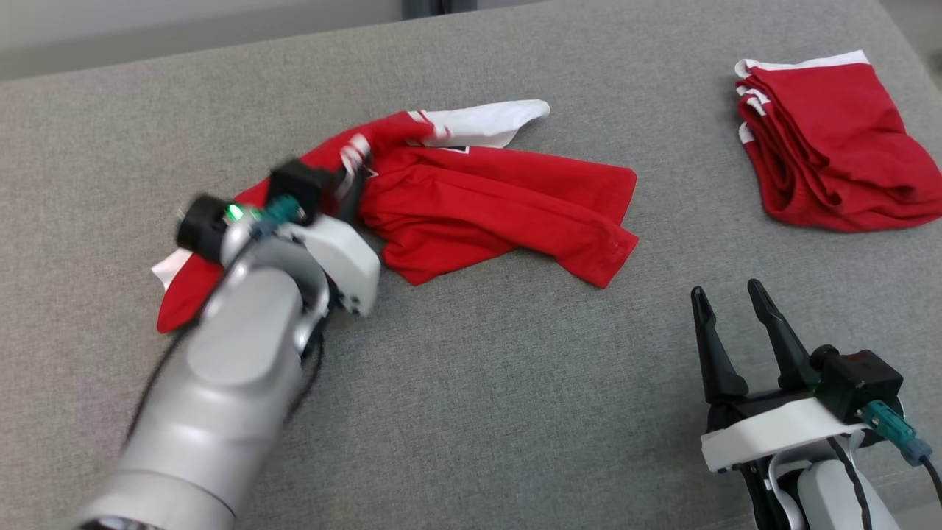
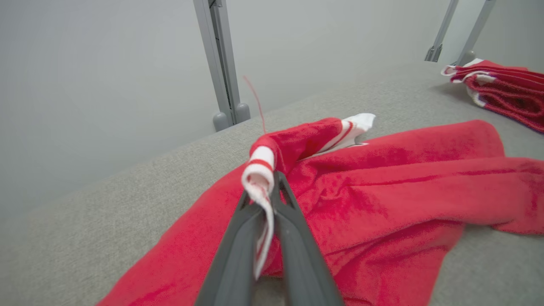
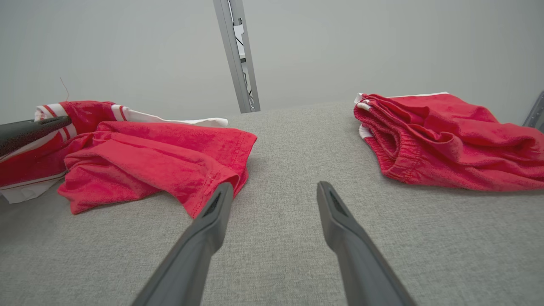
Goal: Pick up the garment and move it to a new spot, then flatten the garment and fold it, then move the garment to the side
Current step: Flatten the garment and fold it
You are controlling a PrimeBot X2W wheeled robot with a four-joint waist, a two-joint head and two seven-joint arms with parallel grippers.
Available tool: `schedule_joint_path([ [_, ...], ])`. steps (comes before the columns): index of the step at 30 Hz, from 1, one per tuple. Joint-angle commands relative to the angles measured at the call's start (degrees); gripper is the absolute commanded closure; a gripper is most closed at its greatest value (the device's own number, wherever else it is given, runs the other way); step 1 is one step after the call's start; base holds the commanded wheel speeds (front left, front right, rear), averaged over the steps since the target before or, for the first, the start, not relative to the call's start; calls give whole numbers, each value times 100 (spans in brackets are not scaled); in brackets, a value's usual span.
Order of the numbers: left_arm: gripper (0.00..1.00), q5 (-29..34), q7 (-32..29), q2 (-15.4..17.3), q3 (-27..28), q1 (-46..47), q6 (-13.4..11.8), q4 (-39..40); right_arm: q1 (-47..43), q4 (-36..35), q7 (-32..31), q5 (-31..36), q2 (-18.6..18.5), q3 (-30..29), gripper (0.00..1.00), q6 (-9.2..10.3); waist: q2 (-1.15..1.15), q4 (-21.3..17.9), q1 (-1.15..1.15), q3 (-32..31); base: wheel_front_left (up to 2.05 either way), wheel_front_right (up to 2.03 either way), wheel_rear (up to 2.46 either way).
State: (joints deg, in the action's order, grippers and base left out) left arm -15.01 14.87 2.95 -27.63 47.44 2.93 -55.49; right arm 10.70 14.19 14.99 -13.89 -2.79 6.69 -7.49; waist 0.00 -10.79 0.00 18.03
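A crumpled red garment [image 1: 486, 202] with white striped trim lies on the grey surface left of centre, also seen as the garment [image 2: 382, 187] and garment [image 3: 157, 157]. My left gripper [image 2: 265, 187] is shut on a white-and-red striped edge of it, which is lifted off the surface; in the head view the left gripper [image 1: 352, 184] is partly hidden behind its wrist. My right gripper [image 1: 730, 298] rests open at the lower right, fingers apart, right gripper [image 3: 274, 191] holding nothing, a short way from the garment's hem.
A second red garment [image 1: 831, 143], folded into a stack, lies at the far right; it appears as folded stack [image 3: 446, 136] and folded stack [image 2: 501, 91]. Metal posts [image 2: 223, 63] stand behind the grey surface [image 1: 515, 412], against a pale wall.
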Motion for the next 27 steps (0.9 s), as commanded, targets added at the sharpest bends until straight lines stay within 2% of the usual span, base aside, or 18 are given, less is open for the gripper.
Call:
schedule_joint_path([
  [1,100,58,30,135,58,252,-97,41,77,-16,29,-49,-25,-6,0,-1,0,12,0,55,0,0,0],
  [6,100,269,34,486,124,877,-251,221,205,-54,29,-138,-26,116,0,-1,0,-62,0,271,0,0,0],
  [14,100,493,-106,1236,192,2038,-353,-494,429,-66,29,-281,-26,282,0,-1,0,-419,0,702,0,0,0],
  [15,89,503,-150,1314,200,2149,-347,-610,449,-71,29,-281,-24,295,0,-1,0,-459,0,751,0,0,0],
  [16,61,505,-184,1381,201,2243,-358,-715,462,-74,29,-297,-24,299,0,-1,0,-496,0,793,0,0,0],
  [17,20,488,-228,1429,208,2320,-333,-810,478,-73,29,-313,-25,302,0,-1,0,-526,0,835,0,0,0],
  [18,0,439,-247,1466,242,2393,-328,-895,505,-74,29,-329,-25,304,0,-1,0,-551,0,870,0,0,0],
  [21,0,353,-328,1568,265,2540,-154,-1126,554,-80,29,-352,-24,305,0,-1,0,-585,0,944,0,0,0],
  [27,0,192,-370,1558,264,2661,171,-1361,568,-47,29,-352,-25,268,0,-1,0,-431,0,884,0,0,0],
])
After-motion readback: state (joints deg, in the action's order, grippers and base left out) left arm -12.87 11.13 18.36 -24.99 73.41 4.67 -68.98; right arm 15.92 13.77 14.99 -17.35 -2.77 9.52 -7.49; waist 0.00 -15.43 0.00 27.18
